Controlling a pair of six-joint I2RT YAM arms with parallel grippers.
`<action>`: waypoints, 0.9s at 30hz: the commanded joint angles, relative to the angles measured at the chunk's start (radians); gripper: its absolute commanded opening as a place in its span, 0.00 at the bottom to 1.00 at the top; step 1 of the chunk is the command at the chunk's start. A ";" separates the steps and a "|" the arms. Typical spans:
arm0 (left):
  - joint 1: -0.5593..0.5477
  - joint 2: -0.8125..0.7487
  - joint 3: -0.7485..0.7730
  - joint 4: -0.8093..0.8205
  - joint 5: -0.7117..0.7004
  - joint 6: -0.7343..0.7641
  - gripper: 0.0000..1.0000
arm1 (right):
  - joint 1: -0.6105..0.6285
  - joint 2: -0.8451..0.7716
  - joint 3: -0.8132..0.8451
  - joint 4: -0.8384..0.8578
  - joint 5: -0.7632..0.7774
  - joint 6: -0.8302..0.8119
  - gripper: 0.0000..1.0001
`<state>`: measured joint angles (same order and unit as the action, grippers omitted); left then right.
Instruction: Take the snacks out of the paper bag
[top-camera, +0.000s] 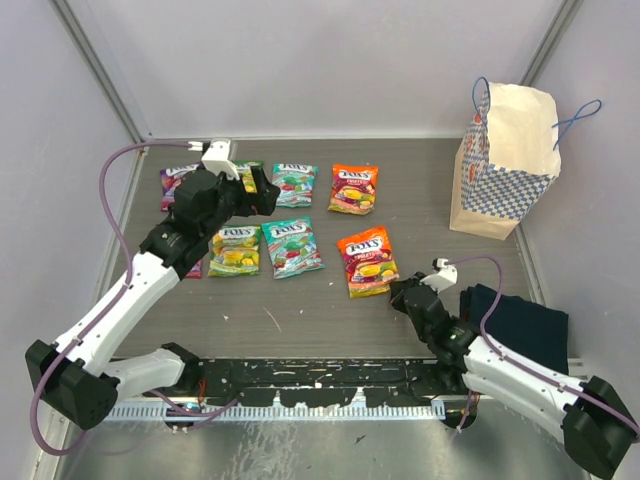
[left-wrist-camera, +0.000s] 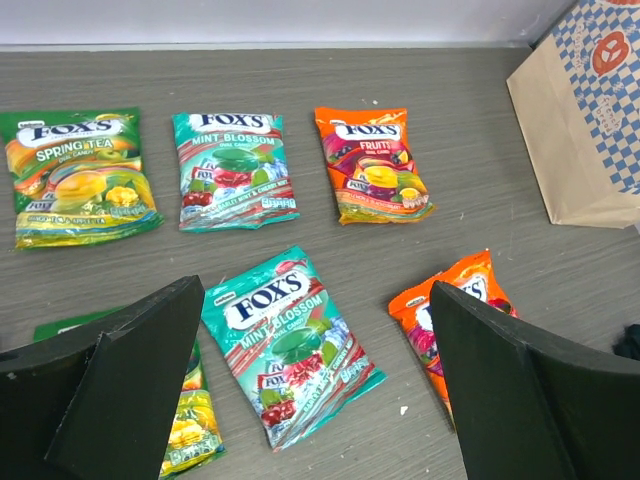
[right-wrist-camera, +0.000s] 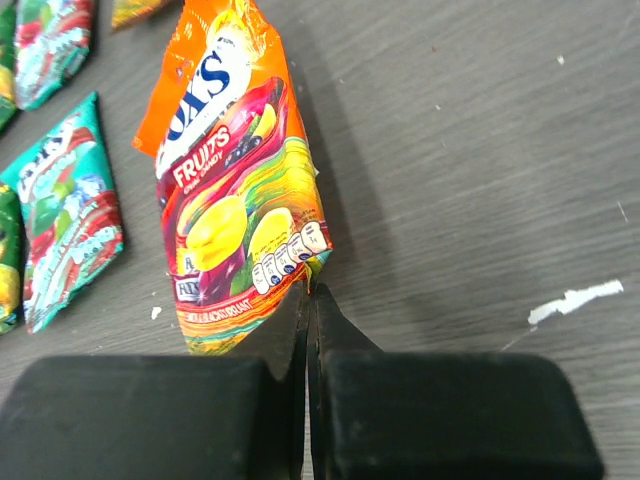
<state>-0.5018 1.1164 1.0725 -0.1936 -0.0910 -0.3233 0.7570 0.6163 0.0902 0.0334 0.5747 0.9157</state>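
Observation:
Several snack packets lie in two rows on the table: teal (top-camera: 294, 184), orange (top-camera: 354, 188), green (top-camera: 234, 250), teal (top-camera: 291, 246), with purple (top-camera: 175, 180) partly hidden by my left arm. My left gripper (top-camera: 266, 190) is open and empty above them; in the left wrist view (left-wrist-camera: 315, 290) a teal packet (left-wrist-camera: 290, 340) lies between its fingers. My right gripper (top-camera: 400, 293) is shut on the lower corner of an orange packet (right-wrist-camera: 225, 190), which rests on the table (top-camera: 367, 262). The paper bag (top-camera: 500, 165) stands upright at the back right.
A dark blue cloth (top-camera: 515, 320) lies at the right, beside my right arm. The side walls close in on the table (top-camera: 420, 200) left and right. A perforated metal strip (top-camera: 330, 385) runs along the near edge.

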 joint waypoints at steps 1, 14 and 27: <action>0.017 -0.016 0.007 0.018 -0.014 -0.008 0.98 | 0.001 0.059 0.072 -0.016 0.010 0.127 0.01; 0.047 -0.019 0.021 -0.016 0.022 -0.044 0.98 | -0.007 0.255 0.233 -0.154 -0.174 0.307 0.01; 0.059 -0.002 0.028 -0.022 0.062 -0.061 0.98 | -0.149 0.459 0.348 -0.268 -0.281 0.356 0.01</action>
<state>-0.4507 1.1164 1.0725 -0.2440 -0.0601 -0.3740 0.6399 1.0489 0.3862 -0.2337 0.3134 1.2453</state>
